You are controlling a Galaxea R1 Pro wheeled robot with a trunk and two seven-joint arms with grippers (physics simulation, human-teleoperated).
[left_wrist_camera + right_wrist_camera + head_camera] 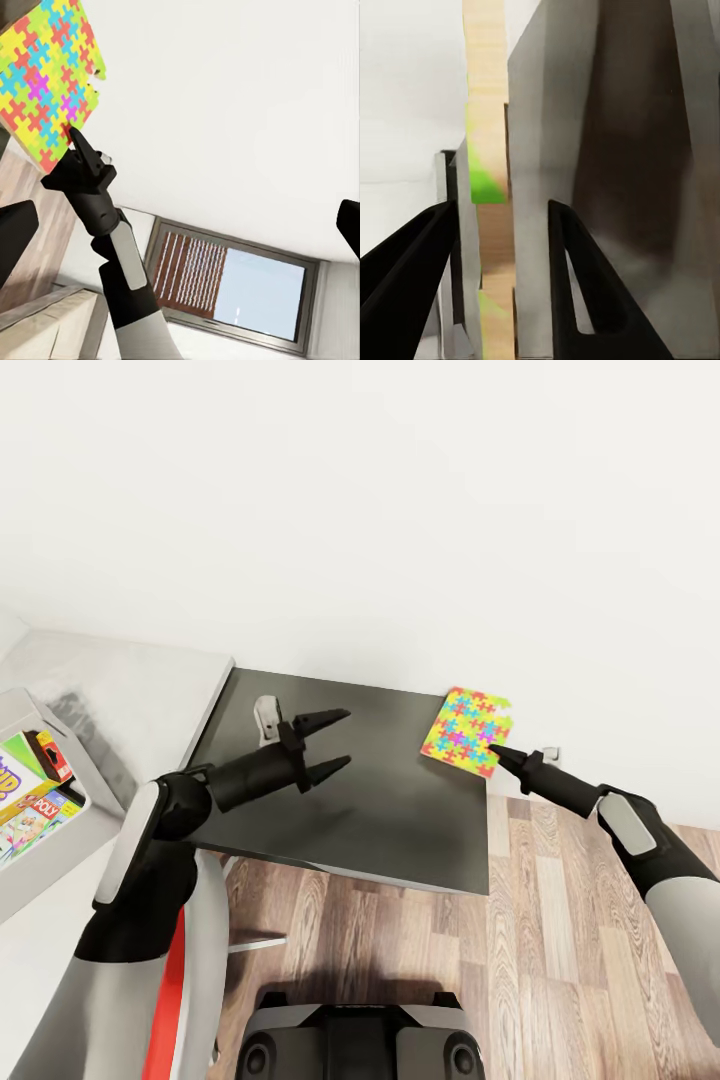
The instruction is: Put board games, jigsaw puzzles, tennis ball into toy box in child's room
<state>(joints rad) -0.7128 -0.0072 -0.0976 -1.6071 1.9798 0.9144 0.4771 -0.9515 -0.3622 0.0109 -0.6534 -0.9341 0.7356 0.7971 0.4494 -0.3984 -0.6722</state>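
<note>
Toy box sits far left in my head cam on the light grey surface, cut off by the frame edge. Inside I see flat game boxes w/ bright covers: one green/yellow, one w/ red ends, one reading "POLY". Can't count them for sure, lettering partly cropped.

One jigsaw puzzle lies at the far right corner of the dark table, its outer edge hanging a bit past the table edge, near the white wall.

Left gripper hovers over the table's left-middle, fingers spread wide, nothing between them. A small grey-white object is behind it on the table; can't tell what it is.

Right gripper has its tip right at the puzzle's right edge. From the head cam and left wrist cam the fingers look pressed together, but the right wrist cam shows two dark fingers apart w/ the puzzle's thin edge seen between them, so I can't tell whether it's pinching. That view is blurry and very close.

Left wrist cam also catches a window.
</note>
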